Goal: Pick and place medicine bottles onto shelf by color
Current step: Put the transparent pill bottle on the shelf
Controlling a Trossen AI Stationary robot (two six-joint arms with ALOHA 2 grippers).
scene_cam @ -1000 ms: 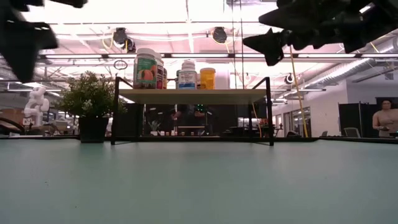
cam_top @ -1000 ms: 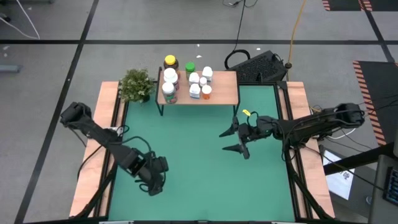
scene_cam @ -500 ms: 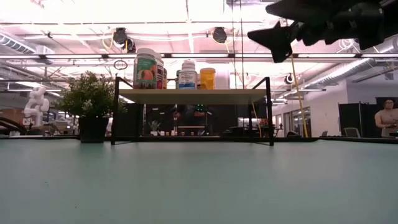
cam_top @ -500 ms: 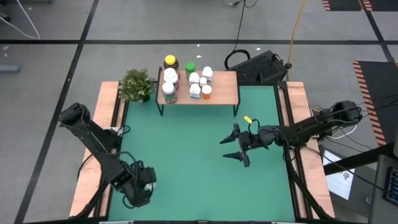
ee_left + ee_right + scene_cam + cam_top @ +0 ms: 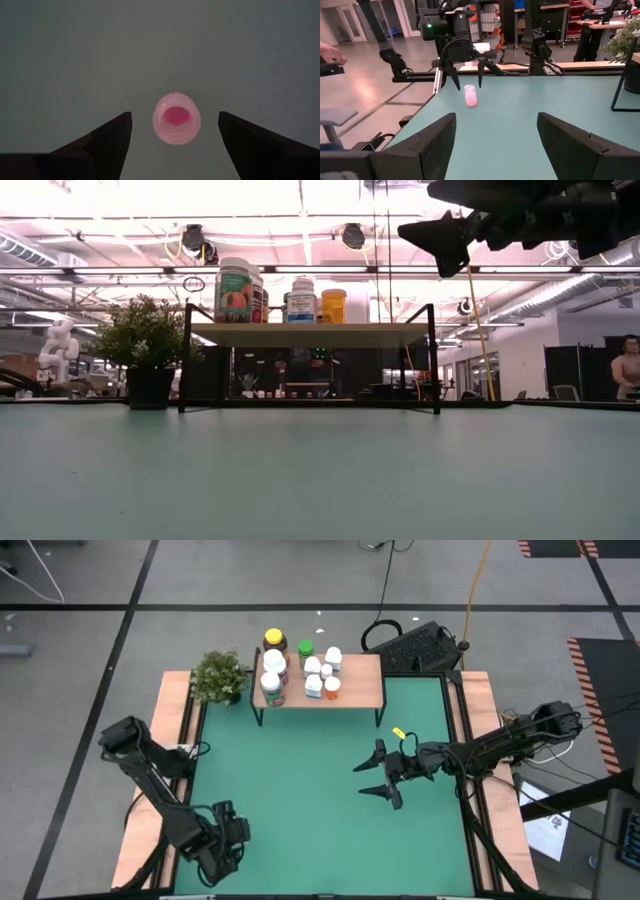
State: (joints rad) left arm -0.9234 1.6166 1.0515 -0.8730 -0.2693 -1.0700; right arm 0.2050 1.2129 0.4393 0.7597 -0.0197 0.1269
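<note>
A small pale pink bottle (image 5: pixel 470 95) stands upright on its base on the green table near the near-left corner. The left wrist view looks down on its top (image 5: pixel 176 118); in the high view the arm hides it. My left gripper (image 5: pixel 468 75) hovers open just above it, pointing down, one finger to each side (image 5: pixel 175 114), touching nothing. My right gripper (image 5: pixel 375 772) is open and raised over the table's middle right (image 5: pixel 445 240). The shelf (image 5: pixel 355 685) stands at the far edge, with several bottles (image 5: pixel 300 668) on its left two thirds.
A potted plant (image 5: pixel 220 676) sits left of the shelf at the far-left corner (image 5: pixel 148 350). The shelf's right third is bare wood. Wooden strips (image 5: pixel 150 810) flank the green mat. A black device (image 5: pixel 415 645) lies on the floor beyond the table. A person's hand (image 5: pixel 330 52) shows beyond the table.
My left gripper has swung toward the table's near-left corner and now stands over the pink bottle. My right gripper shifted a little toward the near edge, then held still. Neither gripper's opening changed.
</note>
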